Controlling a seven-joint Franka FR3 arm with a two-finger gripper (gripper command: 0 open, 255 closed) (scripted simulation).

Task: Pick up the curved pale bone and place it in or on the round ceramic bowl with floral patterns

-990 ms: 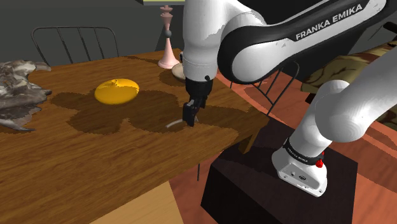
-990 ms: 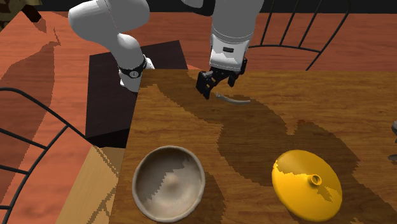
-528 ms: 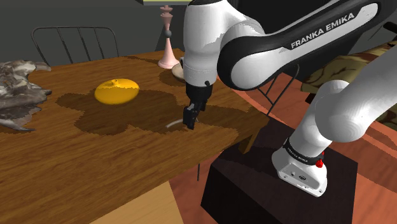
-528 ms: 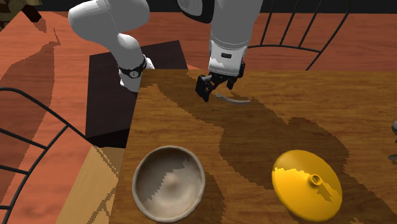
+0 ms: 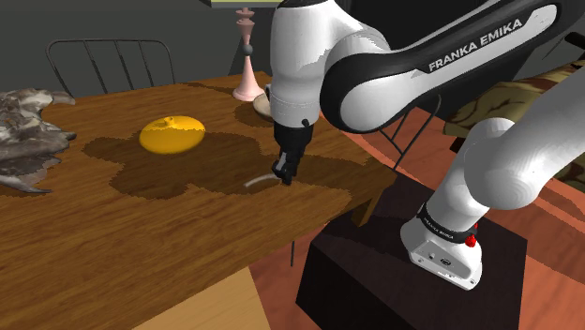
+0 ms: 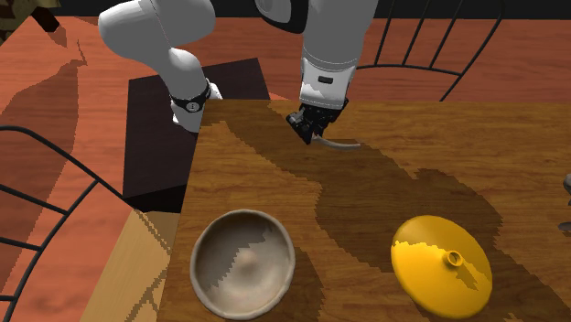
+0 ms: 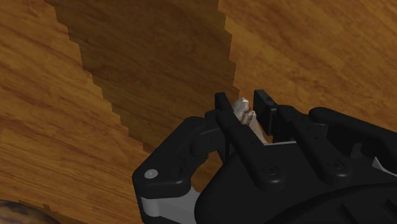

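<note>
Bone [image 7: 244, 113] pinched between the tool's [image 7: 242, 97] fingers [image 7: 224, 114], plain in the wrist view; second exterior view adds the bowl [image 6: 242, 262], well apart from it on the worktop [image 6: 274, 187].

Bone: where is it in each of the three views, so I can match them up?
Shoulder view: the bone is in mid-picture, poking left from the gripper over the table.
Second exterior view: the bone is upper middle, near the table's far edge, trailing right from the gripper.
Wrist view: the bone's pale end is clasped between the fingertips.
Shared landmark: the gripper, shut on one end of the bone.
</note>
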